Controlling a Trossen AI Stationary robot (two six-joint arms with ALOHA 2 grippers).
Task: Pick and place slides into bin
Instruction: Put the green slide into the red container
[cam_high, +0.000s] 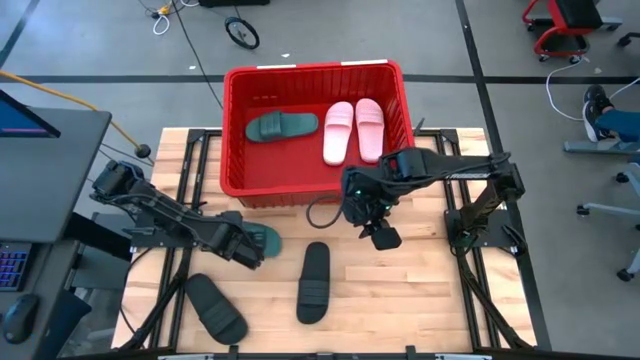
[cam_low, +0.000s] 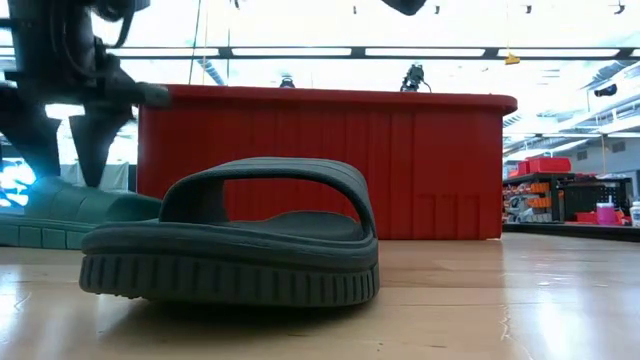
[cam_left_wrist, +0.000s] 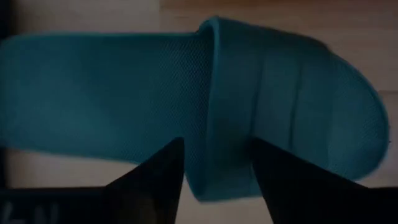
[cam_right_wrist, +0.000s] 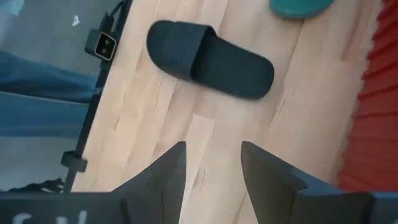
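Observation:
The red bin (cam_high: 312, 185) stands at the table's far middle and holds one dark green slide (cam_high: 281, 127) and two pale pink slides (cam_high: 353, 130). A second dark green slide (cam_high: 267, 238) lies sole-down on the table near the bin's near left corner. My left gripper (cam_high: 247, 247) is open right over it, one finger over the strap and the other over the sole just behind it; it also shows in the low view (cam_low: 62, 150). Two black slides (cam_high: 313, 282) (cam_high: 213, 307) lie on the table nearer the front. My right gripper (cam_high: 381, 236) is open and empty above the table. My left gripper comes at the green slide on the table slanting down from the table's left. Its open fingers (cam_left_wrist: 165, 171) stand over the slide, on either side of the strap's rear edge; whether they touch it I cannot tell. The slide lies flat on the table.
The bin's near wall (cam_low: 320, 160) rises just behind the slides. One black slide (cam_low: 230, 235) lies close to the low camera and also shows in the right wrist view (cam_right_wrist: 208, 59). Bare wood lies at the table's near right (cam_high: 420, 300). Monitor and keyboard stand off the table's left.

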